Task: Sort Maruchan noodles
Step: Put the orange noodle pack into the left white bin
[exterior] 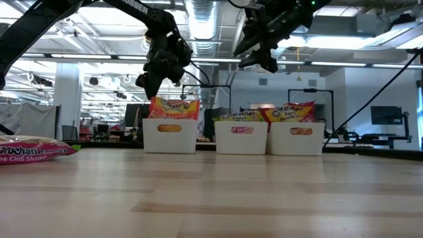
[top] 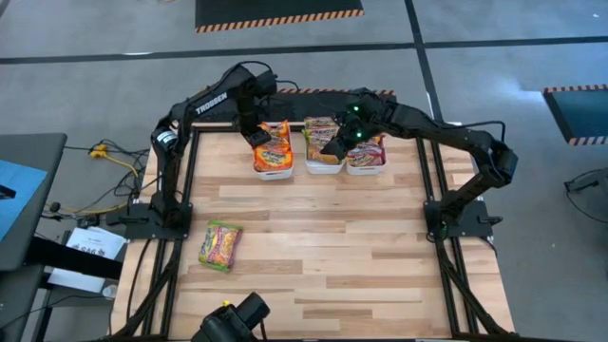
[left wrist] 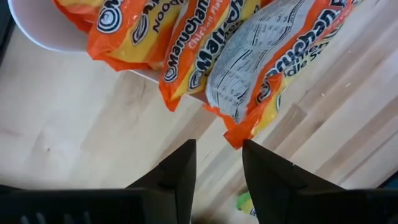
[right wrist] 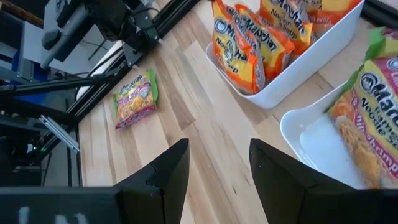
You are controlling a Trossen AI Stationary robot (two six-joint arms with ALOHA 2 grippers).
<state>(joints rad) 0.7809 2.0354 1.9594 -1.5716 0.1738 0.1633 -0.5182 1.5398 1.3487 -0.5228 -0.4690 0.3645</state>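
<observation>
Loose green packet [top: 220, 244] near table front, well apart from both empty, parted claws above bins.

Bare tabletop [top: 342, 247] around one stray packet [top: 220, 244]; three crowded bins [top: 324, 165] along the far edge.

Wood-plank table [top: 323, 247], light butcher-block top. Three white bins [top: 324, 165] in row at far edge, side by side, each w/ packets inside. One pink/green packet [top: 220, 245] flat on table, nearer left side, well apart from bins. Black arm bases [top: 152, 217] at left & right edges.
</observation>
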